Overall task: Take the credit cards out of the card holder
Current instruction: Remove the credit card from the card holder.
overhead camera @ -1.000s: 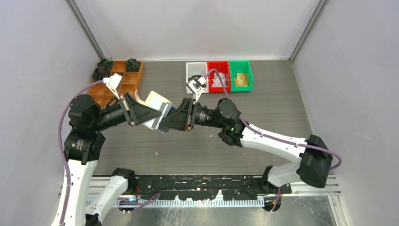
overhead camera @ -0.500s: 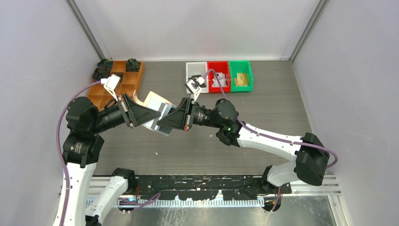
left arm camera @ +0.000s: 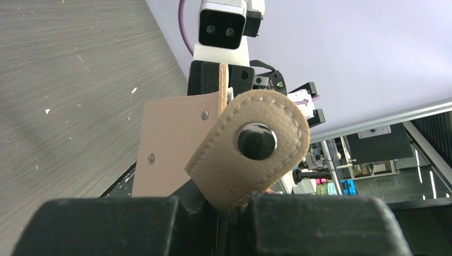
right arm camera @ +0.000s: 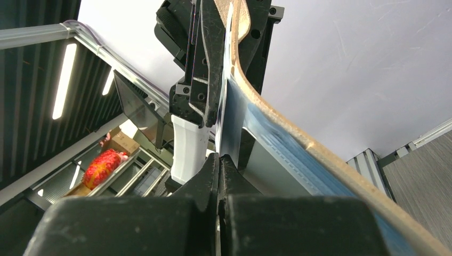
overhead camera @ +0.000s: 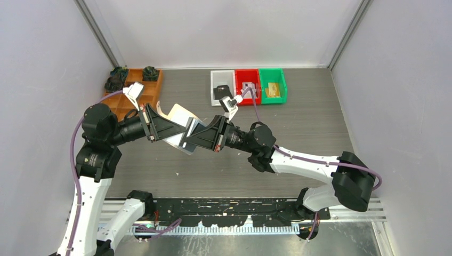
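Both arms have stayed almost still since a second ago, holding the wallet [overhead camera: 180, 114] between them in the air above the table [overhead camera: 320, 133].

The left pincer [overhead camera: 176, 129] is clamped shut on the wallet's tan outer side, just beside the snap strap [left arm camera: 256, 141]. The right pincer [overhead camera: 198, 137] is squeezed shut on the thin blue-grey inner edge, though I cannot tell whether a card sits between its pads. A black card [overhead camera: 222, 92] lies in the white bin [overhead camera: 215, 77], and a gold card [overhead camera: 274, 89] lies in the green bin [overhead camera: 281, 85]. The step in hand looks like drawing another card out of a pocket. The next move probably calls for the left arm to hold firm while the right pulls straight along the pocket.
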Controlling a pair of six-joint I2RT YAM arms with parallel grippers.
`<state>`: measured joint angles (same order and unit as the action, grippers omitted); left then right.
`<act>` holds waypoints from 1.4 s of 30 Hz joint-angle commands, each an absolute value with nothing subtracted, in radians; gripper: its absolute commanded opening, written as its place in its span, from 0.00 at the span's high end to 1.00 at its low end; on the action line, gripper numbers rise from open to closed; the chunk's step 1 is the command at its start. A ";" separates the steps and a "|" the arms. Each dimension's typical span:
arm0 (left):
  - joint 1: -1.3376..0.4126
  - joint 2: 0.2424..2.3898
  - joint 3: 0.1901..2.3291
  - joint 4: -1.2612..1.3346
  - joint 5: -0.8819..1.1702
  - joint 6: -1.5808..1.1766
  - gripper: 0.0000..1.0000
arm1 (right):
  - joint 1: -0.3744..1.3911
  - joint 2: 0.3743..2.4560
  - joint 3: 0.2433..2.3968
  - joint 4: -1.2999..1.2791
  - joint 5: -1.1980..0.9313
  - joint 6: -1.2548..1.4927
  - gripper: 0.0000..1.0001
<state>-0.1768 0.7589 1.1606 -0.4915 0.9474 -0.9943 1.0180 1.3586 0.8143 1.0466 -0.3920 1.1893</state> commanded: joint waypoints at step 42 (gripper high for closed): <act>-0.172 0.755 1.249 -0.385 0.950 -1.009 0.99 | 0.936 1.367 0.961 1.010 -0.522 1.276 0.96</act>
<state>-0.1699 0.7479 1.1973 -0.4385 0.9436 -1.0130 0.9386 1.3834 0.9867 0.9421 -0.5465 1.2808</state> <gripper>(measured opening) 0.074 0.093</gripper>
